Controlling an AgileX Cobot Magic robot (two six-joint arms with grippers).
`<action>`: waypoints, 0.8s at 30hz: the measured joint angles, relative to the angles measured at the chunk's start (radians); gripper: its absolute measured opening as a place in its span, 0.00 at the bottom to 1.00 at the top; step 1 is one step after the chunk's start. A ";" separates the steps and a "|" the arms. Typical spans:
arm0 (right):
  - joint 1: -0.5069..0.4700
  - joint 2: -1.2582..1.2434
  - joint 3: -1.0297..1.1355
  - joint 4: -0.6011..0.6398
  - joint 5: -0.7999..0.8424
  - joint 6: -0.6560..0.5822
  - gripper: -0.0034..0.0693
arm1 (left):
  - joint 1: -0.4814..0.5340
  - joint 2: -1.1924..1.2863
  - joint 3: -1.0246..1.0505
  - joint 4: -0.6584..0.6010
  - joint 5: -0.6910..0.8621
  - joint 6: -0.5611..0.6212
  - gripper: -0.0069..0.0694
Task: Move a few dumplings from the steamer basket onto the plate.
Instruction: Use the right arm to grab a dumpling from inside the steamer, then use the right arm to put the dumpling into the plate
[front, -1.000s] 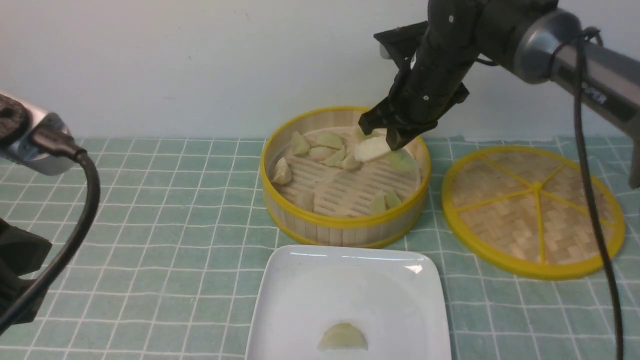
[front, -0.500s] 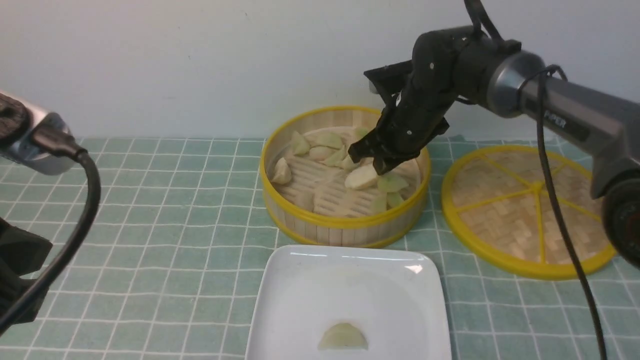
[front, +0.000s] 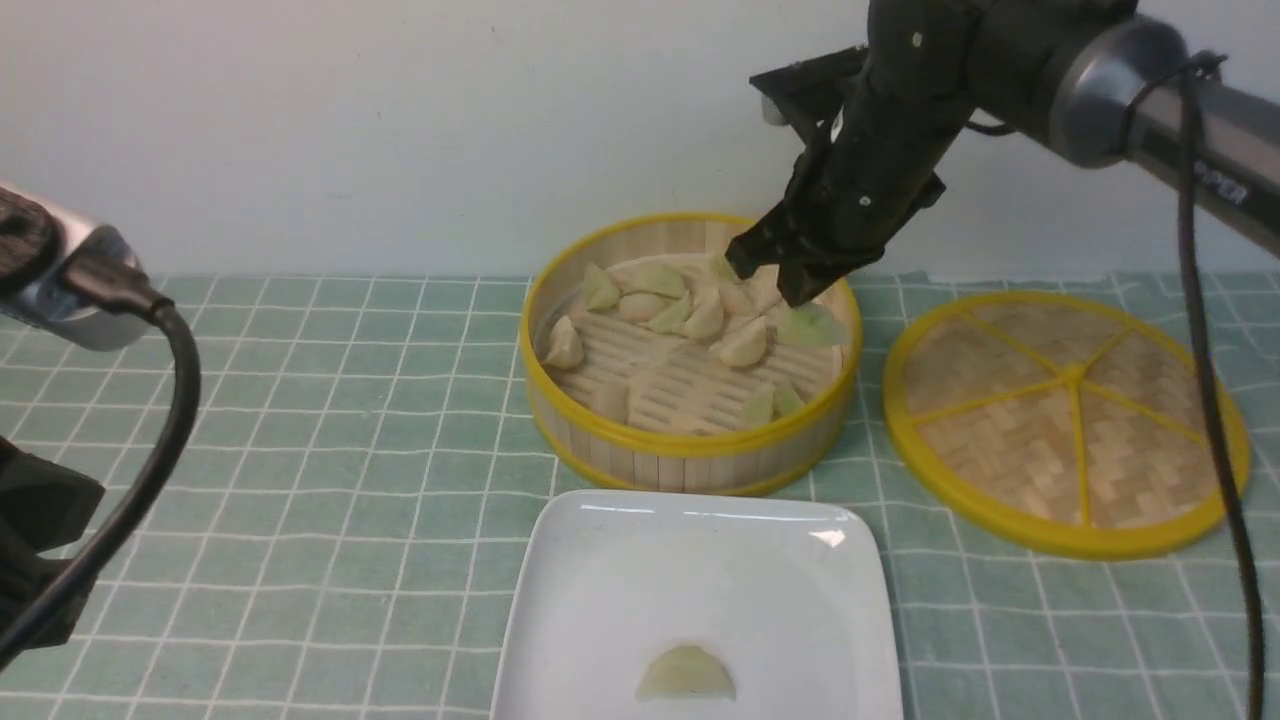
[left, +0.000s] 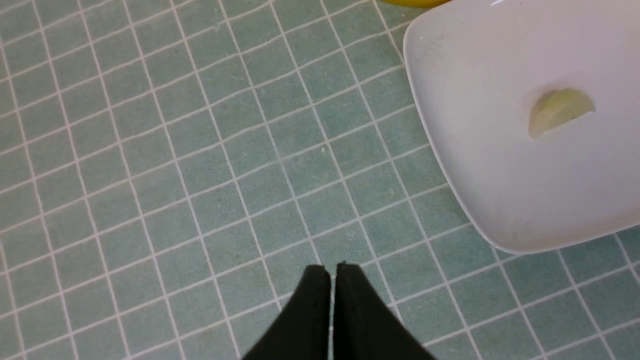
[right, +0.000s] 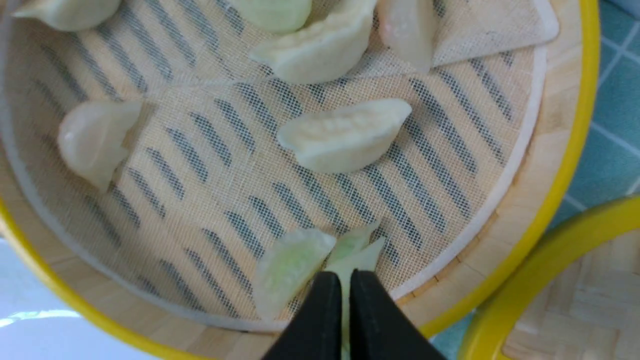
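Observation:
The steamer basket (front: 690, 445) stands at the back centre with several dumplings (front: 650, 300) in it. My right gripper (front: 790, 292) hangs over its back right part. It is shut on the thin edge of a pale green dumpling (front: 810, 325), which shows at the fingertips in the right wrist view (right: 360, 257). A cream dumpling (front: 745, 345) lies loose on the basket floor beside it. The white plate (front: 700, 505) in front holds one dumpling (front: 686, 675). My left gripper (left: 332, 267) is shut and empty over the mat, beside the plate (left: 435, 125).
The flat woven lid (front: 1065, 420) with yellow spokes lies right of the basket, its rim close to the basket's. A green checked mat (front: 350, 450) covers the table. A white wall stands just behind the basket.
My right gripper dipped into the basket and rose again to the back right. The cream dumpling that hung at its jaws now lies on the basket floor. The left arm has not moved.

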 joint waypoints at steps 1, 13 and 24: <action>0.000 -0.021 0.001 0.008 0.000 0.000 0.05 | 0.000 0.000 0.000 0.000 0.000 0.000 0.08; 0.155 -0.357 0.527 0.109 -0.037 -0.016 0.05 | 0.000 0.000 0.000 0.000 0.000 0.000 0.08; 0.182 -0.273 0.784 0.135 -0.337 0.093 0.08 | 0.000 0.000 0.000 0.000 -0.001 0.003 0.08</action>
